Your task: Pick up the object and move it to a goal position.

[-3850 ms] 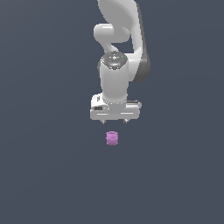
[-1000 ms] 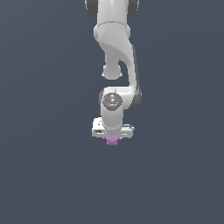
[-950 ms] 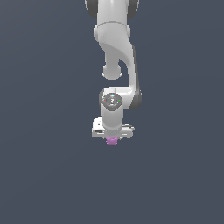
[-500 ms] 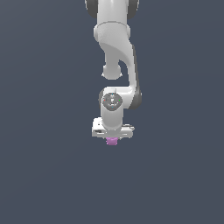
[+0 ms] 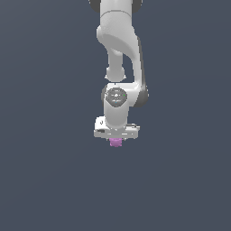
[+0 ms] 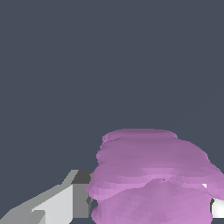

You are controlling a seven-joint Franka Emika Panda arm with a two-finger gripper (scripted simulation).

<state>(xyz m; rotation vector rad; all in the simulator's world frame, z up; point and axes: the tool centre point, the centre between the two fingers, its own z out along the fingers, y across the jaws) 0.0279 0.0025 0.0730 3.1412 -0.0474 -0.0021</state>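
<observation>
The object (image 5: 116, 143) is a small pink-purple ribbed cylinder that shows just under the white hand in the exterior view. My gripper (image 5: 116, 140) has come down over it, so only its lower part shows. In the wrist view the object (image 6: 151, 179) fills the space between my fingers. One grey-white finger (image 6: 65, 202) touches one side of it, and a sliver of the other finger (image 6: 217, 208) touches the opposite side. The gripper looks shut on the object.
A plain dark grey-blue surface (image 5: 49, 171) lies all around. The white arm (image 5: 119, 49) rises straight above the hand. No goal marker shows.
Since 3.9 s ago the arm has come down, so the hand now covers the top of the object. Over the last second the hand has risen slightly, and the object with it.
</observation>
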